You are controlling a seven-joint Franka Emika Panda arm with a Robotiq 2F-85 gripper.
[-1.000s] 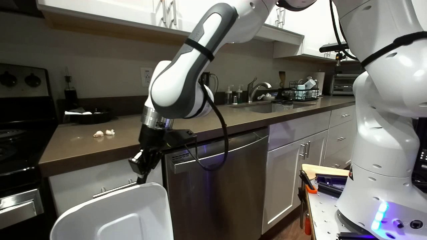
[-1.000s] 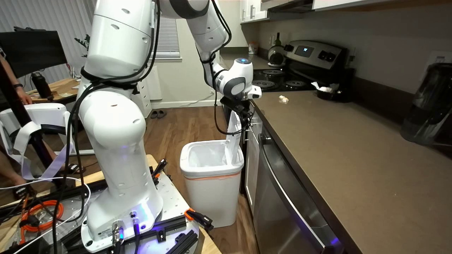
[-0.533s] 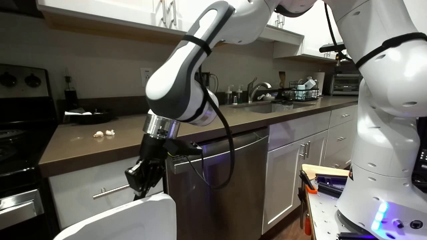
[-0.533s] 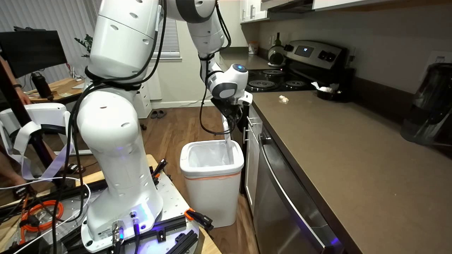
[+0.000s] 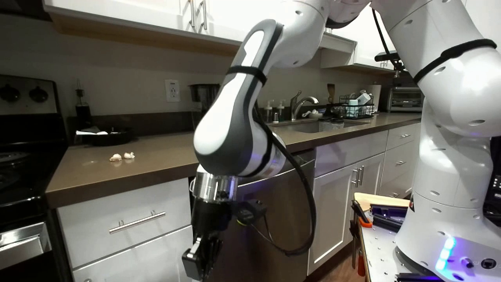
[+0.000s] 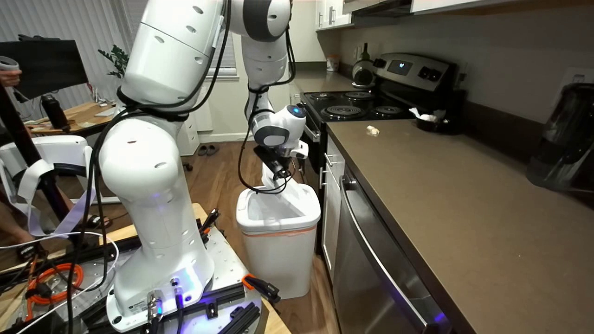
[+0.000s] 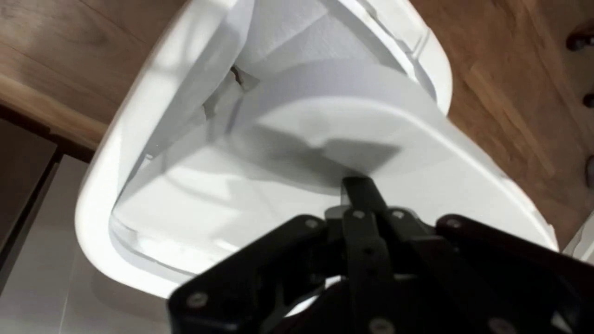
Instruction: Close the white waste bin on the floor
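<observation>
I take the white waste bin (image 6: 280,262) as my landmark. It stands on the wood floor (image 6: 222,171) between the robot's base (image 6: 160,264) and the kitchen cabinets (image 6: 331,218). Its lid (image 7: 417,176) slants across the mouth, partly over it, not seated. Pushing it down is, in my judgement, the step in hand, and closure is incomplete. My pincer (image 7: 356,181), above the bin, is closed with nothing seen between its fingers; it is against or just over the lid, and I cannot confirm contact.

Hazards noted: the lid looks smooth, so the fingertips could slide off it and let it swing up. A push more sideways than downward could drag or tip the bin, should it prove light. The slack cable (image 5: 312,207), looping close above the bin, could snag on the lid's edge.

Surroundings: the brown surface (image 6: 441,195) runs higher than the bin, on its cabinet side; on it I record pale lumps (image 5: 128,155) resembling garlic and a black pan (image 5: 113,139). In an exterior view the stove (image 6: 366,104) lies beyond the bin and the dishwasher (image 6: 362,278) nearer than it, both on the cabinet side. Across the robot's base from the bin are a desk (image 6: 79,121) and a dark monitor (image 6: 44,69).
</observation>
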